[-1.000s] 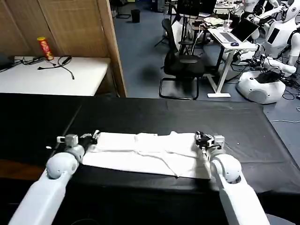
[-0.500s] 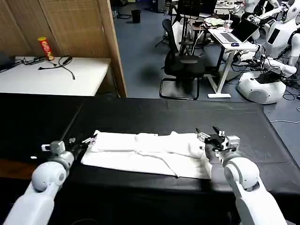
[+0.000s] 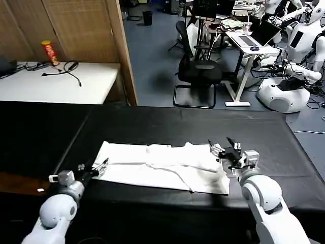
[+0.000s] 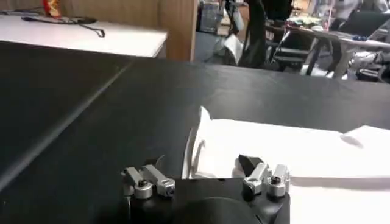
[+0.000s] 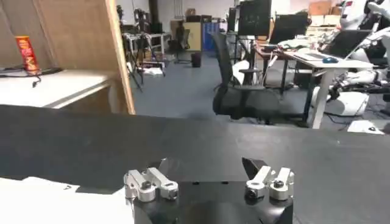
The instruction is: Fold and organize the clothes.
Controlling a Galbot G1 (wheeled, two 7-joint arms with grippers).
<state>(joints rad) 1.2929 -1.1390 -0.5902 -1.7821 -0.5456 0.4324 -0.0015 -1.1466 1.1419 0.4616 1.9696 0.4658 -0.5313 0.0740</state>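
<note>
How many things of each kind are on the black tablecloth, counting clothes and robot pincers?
Folded white cotton T-shirt: 1
Robot pincers, left pincer and right pincer, both open, at the shirt's two ends: 2
Total: 3

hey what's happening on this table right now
A two-armed robot is working on a white T-shirt that lies flat, folded into a long strip, on the black tablecloth. Neither arm holds it: the left end effector is open at the shirt's left end, and the right end effector is open over its right end. The strip has not yet been folded crosswise.
</note>
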